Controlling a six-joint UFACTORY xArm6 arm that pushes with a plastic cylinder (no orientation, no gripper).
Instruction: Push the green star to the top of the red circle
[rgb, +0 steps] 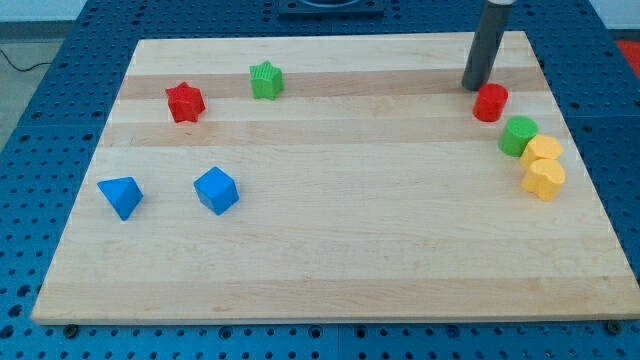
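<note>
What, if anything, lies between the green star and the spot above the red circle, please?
Nothing visible blocks that stretch: the board between the green star and the red circle is bare. But my tip sits at the red circle's upper left, about where the star should end up, far to the star's right.

The board (330, 250) is pale, smooth, matt wood with visible grain. The green star (266, 80) and red circle (490, 102) look like matt plastic, perhaps.
</note>
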